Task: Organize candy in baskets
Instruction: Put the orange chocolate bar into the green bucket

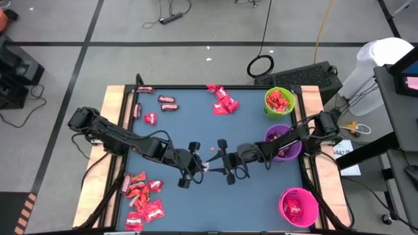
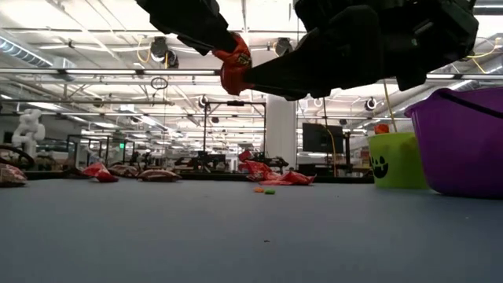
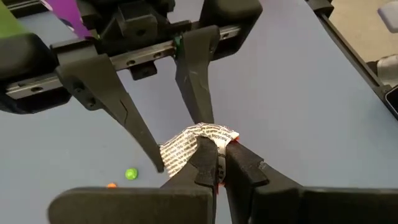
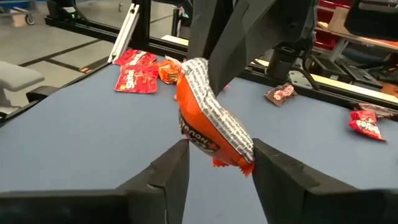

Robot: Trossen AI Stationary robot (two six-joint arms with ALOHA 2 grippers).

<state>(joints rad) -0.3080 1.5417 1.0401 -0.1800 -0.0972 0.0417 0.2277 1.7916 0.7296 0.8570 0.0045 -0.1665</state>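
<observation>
1. Candy [image 4: 211, 121] up off the desk [image 1: 196, 130], mid-desk, between both grippers.
2. Left gripper [image 3: 214, 155] fingers clamped on candy's top end.
3. Right gripper [image 4: 214, 163] fingers apart, flanking candy's lower end.
4. Purple basket [image 1: 282, 142] near right arm; green basket [image 1: 279, 101] and pink basket [image 1: 298, 206] at right edge.

One orange-red wrapped candy [image 4: 211, 127] hangs mid-air above the table; others lie scattered and in the baskets [image 1: 279, 101].

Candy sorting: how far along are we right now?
Partly done: green basket, purple basket and pink basket each hold candy. In hand: left gripper pinches an orange wrapped candy between the right gripper's open fingers. Left: piles and.
</observation>
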